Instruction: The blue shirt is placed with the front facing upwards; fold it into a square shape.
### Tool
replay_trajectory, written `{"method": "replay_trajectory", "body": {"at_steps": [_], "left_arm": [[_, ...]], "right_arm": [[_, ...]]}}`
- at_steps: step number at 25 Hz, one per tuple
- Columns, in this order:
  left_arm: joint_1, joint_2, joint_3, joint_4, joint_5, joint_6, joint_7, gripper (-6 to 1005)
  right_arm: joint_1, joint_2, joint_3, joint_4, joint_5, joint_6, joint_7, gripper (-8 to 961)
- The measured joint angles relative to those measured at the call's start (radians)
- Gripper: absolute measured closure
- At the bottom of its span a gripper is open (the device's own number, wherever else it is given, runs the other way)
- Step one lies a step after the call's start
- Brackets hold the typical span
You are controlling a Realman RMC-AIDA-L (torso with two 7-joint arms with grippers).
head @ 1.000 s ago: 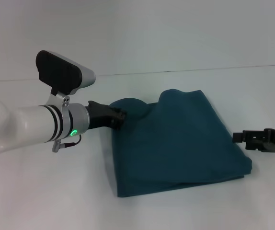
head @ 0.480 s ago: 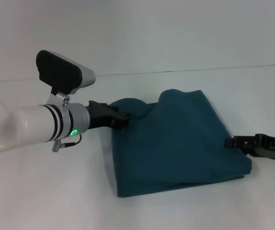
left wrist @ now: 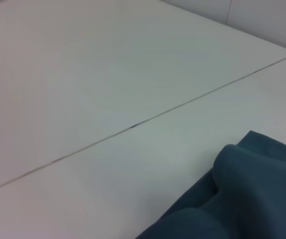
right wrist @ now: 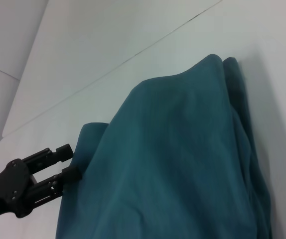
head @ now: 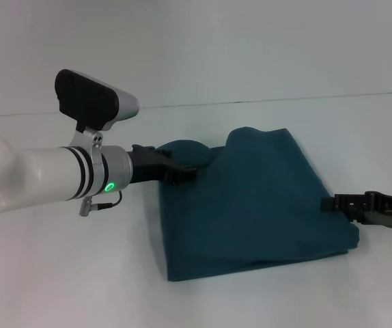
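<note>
Shirt: the blue shirt (head: 254, 201) lies on the white table (head: 59, 273) as a layered, roughly square bundle, with 1 raised hump at its far edge; no lettering side faces up.
Left claw: the left gripper (head: 182, 172) sits at the bundle's upper left corner, its 2 dark fingers spread with a gap between them and no cloth pinched; the right wrist view shows the fingertips (right wrist: 66, 149) just touching the cloth edge.
Right claw: the right gripper (head: 332, 203) lies low over the table at the bundle's right edge, touching or just beside the cloth; whether its fingers are parted or clenched I cannot tell.
Key relation: from the left claw the shirt spreads away to the right and toward the robot; from the right claw it spreads to the left. Each claw is at its own edge, so neither is clearly the nearer arm. The bundle's slightly longer axis runs from left to right.
Judgement: the fold looks nearly finished; what seems left is flattening the far hump, which lies just beside the left claw, making that arm the likelier one for it.
Writing: none readable on the shirt. A small white label with tiny print sits on the right arm near the frame edge, too small to read.
</note>
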Motion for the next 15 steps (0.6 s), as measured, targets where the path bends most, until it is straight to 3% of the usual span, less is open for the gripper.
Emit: {"method": "replay_trajectory", "body": {"at_steps": [6, 15], "left_arm": [[0.004, 0.000, -0.005, -0.006, 0.001, -0.051, -0.005, 337], [-0.005, -0.002, 0.004, -0.027, 0.002, -0.070, 0.001, 345]], "right_arm": [[-0.001, 0.000, 0.000, -0.001, 0.000, -0.001, 0.000, 220], [0.000, 0.002, 0.000, 0.000, 0.003, -0.001, -0.001, 220]]}}
